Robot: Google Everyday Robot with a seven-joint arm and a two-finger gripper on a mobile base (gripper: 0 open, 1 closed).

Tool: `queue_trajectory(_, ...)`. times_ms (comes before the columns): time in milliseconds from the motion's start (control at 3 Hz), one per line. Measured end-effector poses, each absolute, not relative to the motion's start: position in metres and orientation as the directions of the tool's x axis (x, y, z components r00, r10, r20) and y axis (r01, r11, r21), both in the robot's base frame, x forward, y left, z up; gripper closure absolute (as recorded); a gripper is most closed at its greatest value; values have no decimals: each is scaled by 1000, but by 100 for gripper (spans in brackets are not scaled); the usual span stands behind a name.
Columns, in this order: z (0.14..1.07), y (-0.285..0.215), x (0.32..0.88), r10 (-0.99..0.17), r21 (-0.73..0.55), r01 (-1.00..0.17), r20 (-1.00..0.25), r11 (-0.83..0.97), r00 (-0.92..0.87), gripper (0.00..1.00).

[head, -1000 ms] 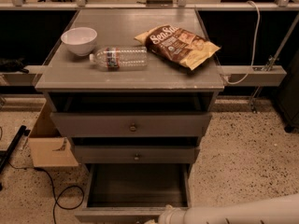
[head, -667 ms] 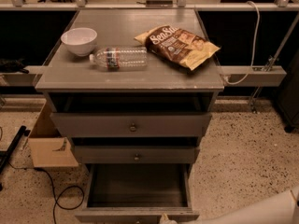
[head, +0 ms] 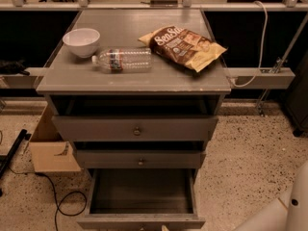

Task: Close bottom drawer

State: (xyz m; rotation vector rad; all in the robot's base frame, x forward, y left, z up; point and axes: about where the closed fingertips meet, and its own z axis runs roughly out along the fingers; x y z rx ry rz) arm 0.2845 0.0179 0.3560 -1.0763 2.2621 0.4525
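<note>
Your bottom drawer (head: 142, 192) opens toward you, long axis crosswise, front cropped; the hand (head: 164, 228) is a sliver below it, grip untellable.

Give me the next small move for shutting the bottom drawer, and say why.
Probably press the tool, barely showing at the bottom edge, forward against the bottom drawer front: the drawer stands pulled far out, its grey interior exposed, and the tool sits right at that front.
</note>
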Motion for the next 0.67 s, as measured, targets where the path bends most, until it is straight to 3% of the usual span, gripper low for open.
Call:
queue_trajectory(333, 360, 11, 300, -601, -49, -770, -657, 636, -454, 0)
queue_trajectory(667, 358, 21, 290, -622, -41, -787, -639, 615, -452, 0)
